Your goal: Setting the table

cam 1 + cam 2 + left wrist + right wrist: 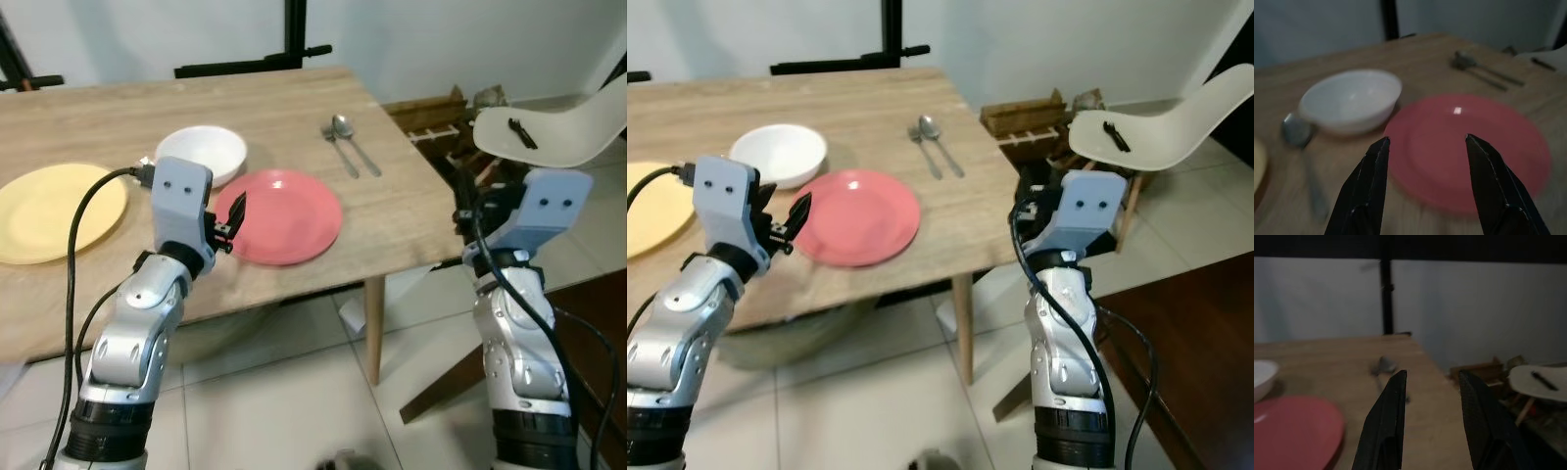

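On the wooden table [294, 108] lie a red plate [286, 215], a white bowl [204, 153] behind it, and a yellow plate [54, 211] at the far left. A spoon and fork [348, 144] rest side by side at the table's right. Another spoon [1299, 134] lies beside the bowl. My left gripper [235, 213] hovers over the red plate's near-left rim, open and holding nothing [1426, 138]. My right gripper [1432, 373] stands open and bare off the table's right edge, pointing toward the cutlery.
A white chair [563, 127] with a small black object [522, 133] on its seat stands to the right. A wooden crate [431, 116] sits behind the table's right corner. Black stand legs [255, 64] rise at the table's far side. The floor is tiled.
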Tool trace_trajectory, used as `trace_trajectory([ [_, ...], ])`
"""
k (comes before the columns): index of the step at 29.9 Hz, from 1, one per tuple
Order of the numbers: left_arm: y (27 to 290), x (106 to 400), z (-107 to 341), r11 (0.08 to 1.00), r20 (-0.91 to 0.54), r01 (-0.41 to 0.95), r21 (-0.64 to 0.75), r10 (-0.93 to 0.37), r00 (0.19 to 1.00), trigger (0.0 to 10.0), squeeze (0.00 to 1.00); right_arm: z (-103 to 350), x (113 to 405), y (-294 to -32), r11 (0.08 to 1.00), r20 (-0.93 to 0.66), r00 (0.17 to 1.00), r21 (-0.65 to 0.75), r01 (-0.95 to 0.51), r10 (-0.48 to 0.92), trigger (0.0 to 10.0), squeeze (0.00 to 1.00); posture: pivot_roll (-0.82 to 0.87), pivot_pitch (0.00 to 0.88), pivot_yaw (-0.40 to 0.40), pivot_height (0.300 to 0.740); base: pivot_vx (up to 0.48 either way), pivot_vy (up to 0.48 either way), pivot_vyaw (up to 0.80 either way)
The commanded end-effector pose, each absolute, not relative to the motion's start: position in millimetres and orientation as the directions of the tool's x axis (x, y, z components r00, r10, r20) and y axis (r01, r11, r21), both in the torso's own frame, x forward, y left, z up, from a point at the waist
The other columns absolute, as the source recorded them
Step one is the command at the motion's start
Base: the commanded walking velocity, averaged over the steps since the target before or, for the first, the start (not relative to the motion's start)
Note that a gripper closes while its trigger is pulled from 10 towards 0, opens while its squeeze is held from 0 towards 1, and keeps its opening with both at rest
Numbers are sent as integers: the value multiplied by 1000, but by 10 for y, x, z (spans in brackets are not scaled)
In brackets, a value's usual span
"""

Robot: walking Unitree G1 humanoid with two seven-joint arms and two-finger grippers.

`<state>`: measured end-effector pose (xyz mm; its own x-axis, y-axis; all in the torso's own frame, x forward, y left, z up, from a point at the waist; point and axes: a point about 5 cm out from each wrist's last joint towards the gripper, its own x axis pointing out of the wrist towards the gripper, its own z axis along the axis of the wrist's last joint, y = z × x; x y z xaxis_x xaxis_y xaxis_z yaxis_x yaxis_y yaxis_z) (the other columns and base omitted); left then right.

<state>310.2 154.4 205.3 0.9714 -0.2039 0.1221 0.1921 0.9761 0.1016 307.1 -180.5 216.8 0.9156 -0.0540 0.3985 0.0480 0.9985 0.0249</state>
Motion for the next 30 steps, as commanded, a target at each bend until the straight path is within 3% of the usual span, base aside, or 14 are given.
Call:
trace_trajectory([
  [1,1518,3106,2031,975,116,202,96,-212,970,10000,0,2126,3053,-1873,997,377,923,27,71,-76,10000,0,-87,14,40,740,-405,0,0],
  [30,1489,3118,2026,973,113,212,93,-222,968,10000,0,2111,3041,-1897,996,368,925,26,84,-88,10000,0,-97,24,44,740,-399,0,0],
])
